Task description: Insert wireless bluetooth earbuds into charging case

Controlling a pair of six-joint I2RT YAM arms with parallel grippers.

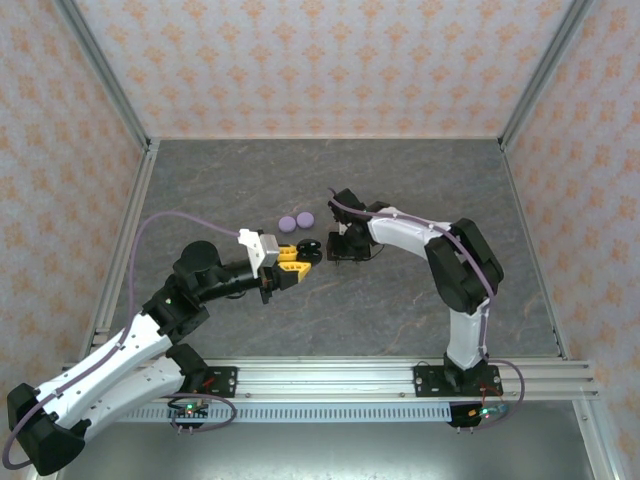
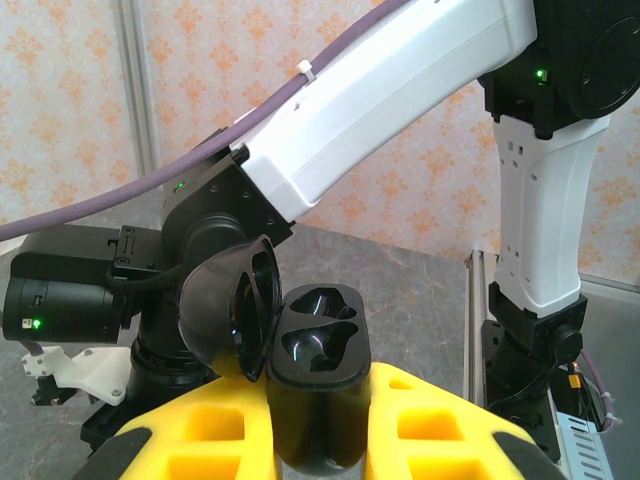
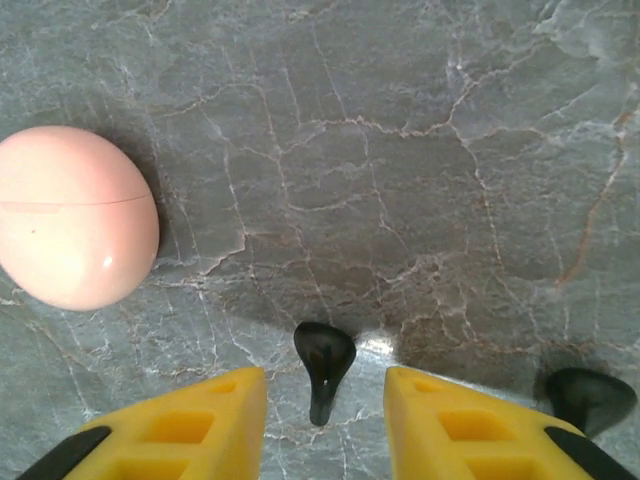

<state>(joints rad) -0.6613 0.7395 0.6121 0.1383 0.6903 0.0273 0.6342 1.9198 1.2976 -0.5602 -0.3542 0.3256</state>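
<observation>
The right gripper (image 3: 325, 385) stands parted above the grey marbled tabletop (image 3: 400, 150), a small black stemmed earbud (image 3: 322, 362) lying between its jaws, touching neither. A second black earbud (image 3: 588, 396) sits just outside one jaw (its stem out of sight). The left gripper (image 2: 318, 430) is clenched on an open glossy black charging case (image 2: 318, 345).

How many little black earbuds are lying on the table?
2. One black earbud lies between the right tool's open fingers; the other earbud sits in the right wrist view's lower right corner. More may be hidden.
</observation>
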